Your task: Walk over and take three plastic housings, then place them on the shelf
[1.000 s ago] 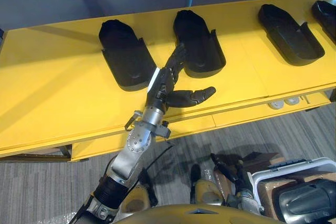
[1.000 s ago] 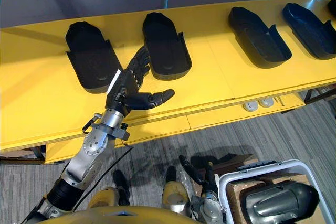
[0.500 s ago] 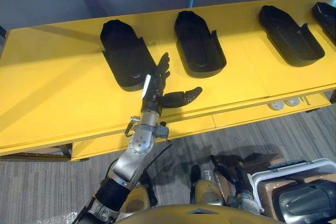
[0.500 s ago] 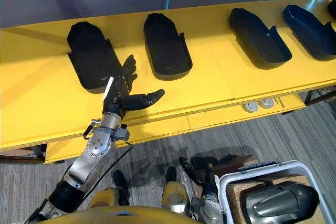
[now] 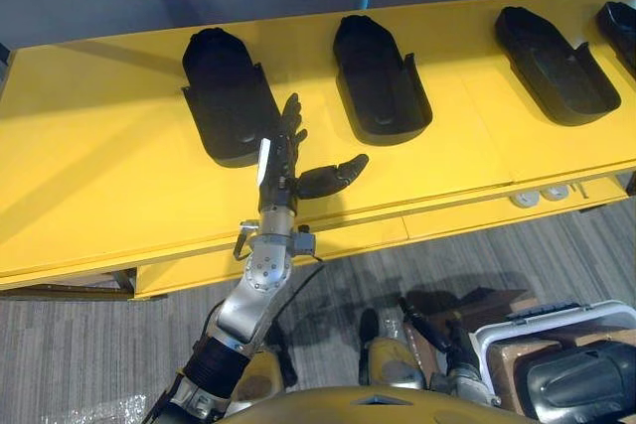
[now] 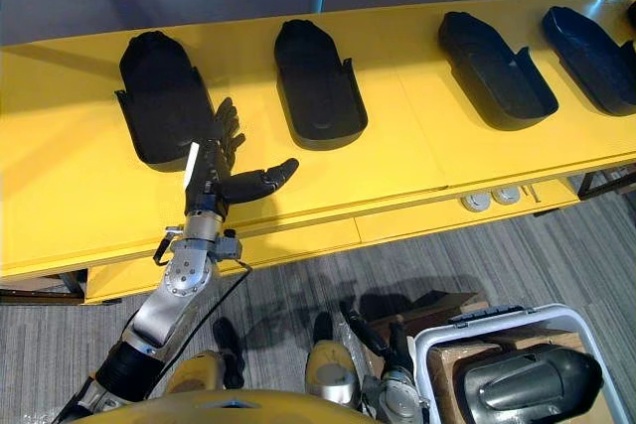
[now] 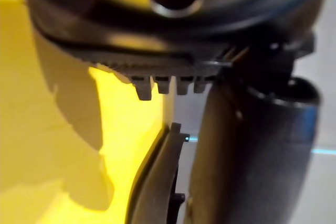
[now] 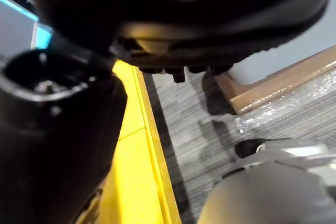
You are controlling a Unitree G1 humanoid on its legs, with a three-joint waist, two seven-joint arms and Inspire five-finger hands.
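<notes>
Evidently a reach in hand for the leftmost housing (image 5: 227, 96), lying hollow side up on the yellow desk (image 5: 99, 166) and not yet held. Just beside its near right corner: the left hand (image 5: 281, 168), fingers (image 5: 290, 124) straight and fanned, thumb spread wide, gripping nothing. Further along the desk from that leftmost housing, a second housing (image 5: 380, 76) and a third housing (image 5: 556, 52), both untouched. Well nearer than the leftmost housing, down by the floor: the right hand (image 5: 437, 330), fingers loosely extended, empty. To do this well: bring the palm across onto the housing's raised right wall, slip fingers into the hollow with thumb outside, and close only once both sides touch. Probably light and slick, so pinch firmly, lift straight up, and avoid dragging it or nudging the second housing.
</notes>
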